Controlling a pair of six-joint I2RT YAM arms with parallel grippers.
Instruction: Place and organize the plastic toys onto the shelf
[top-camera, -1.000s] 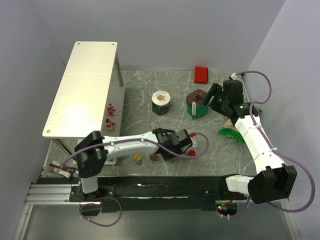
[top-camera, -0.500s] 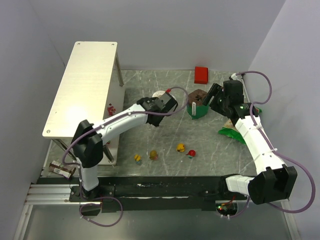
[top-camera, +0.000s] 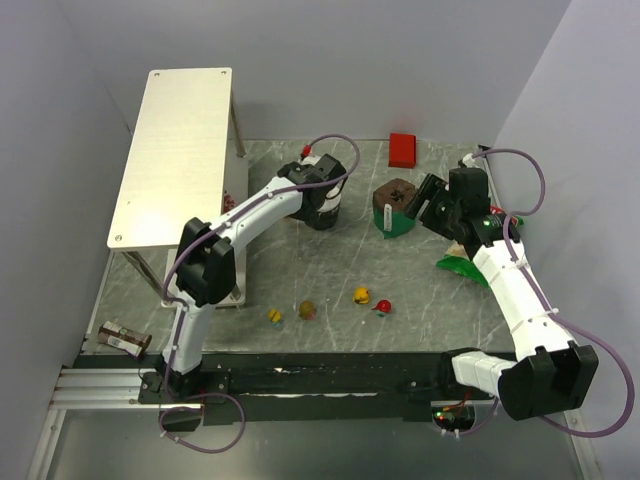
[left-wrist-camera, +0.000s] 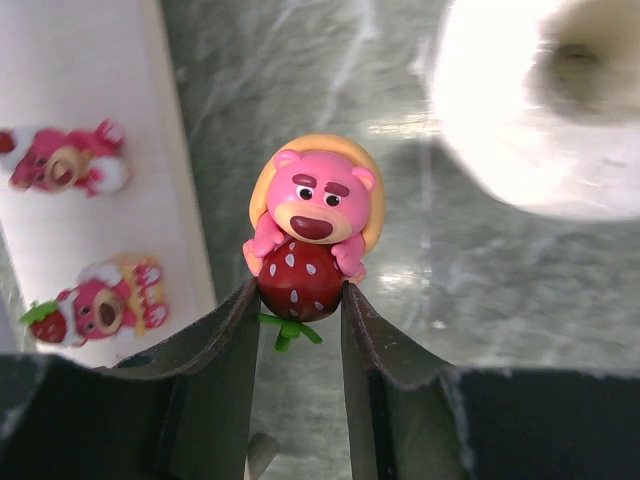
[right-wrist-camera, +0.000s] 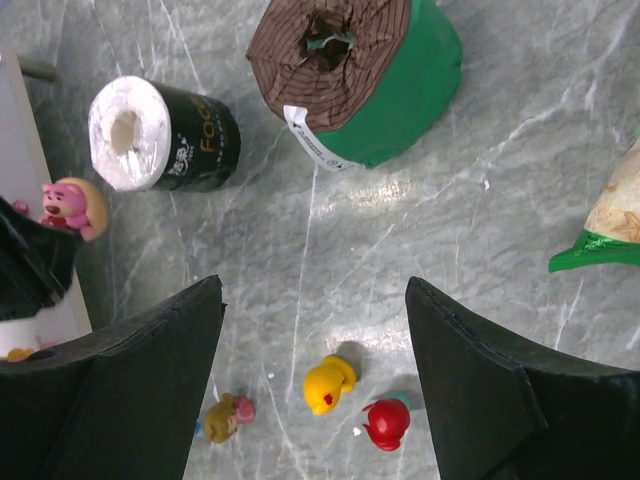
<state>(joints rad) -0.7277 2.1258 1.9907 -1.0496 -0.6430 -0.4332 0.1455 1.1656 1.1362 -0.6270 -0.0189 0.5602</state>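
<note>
A pink bear toy hugging a red strawberry (left-wrist-camera: 310, 240) is pinched at the strawberry between my left gripper's (left-wrist-camera: 297, 292) shut fingers. It hangs above the marble floor beside the shelf's lower tier (left-wrist-camera: 90, 235), where two more pink bear toys (left-wrist-camera: 65, 170) (left-wrist-camera: 100, 305) lie. The shelf's white top (top-camera: 170, 150) stands at the left. Near the front lie a yellow toy (top-camera: 362, 296), a red toy (top-camera: 383, 305), a brownish toy (top-camera: 308, 311) and another yellow one (top-camera: 274, 316). My right gripper (right-wrist-camera: 315, 300) hangs open high up, further back and to the right, holding nothing.
A black roll with a white top (top-camera: 322, 205) stands right beside the left gripper. A green and brown roll (top-camera: 395, 205), a red block (top-camera: 402, 149) and a green chip bag (top-camera: 465, 265) are at the right. A small wrapped bar (top-camera: 125, 338) lies front left.
My left arm has lifted away from the front toys and swung back and left to the roll beside the shelf. The shelf top now sits a little further back. The right arm has barely moved.
</note>
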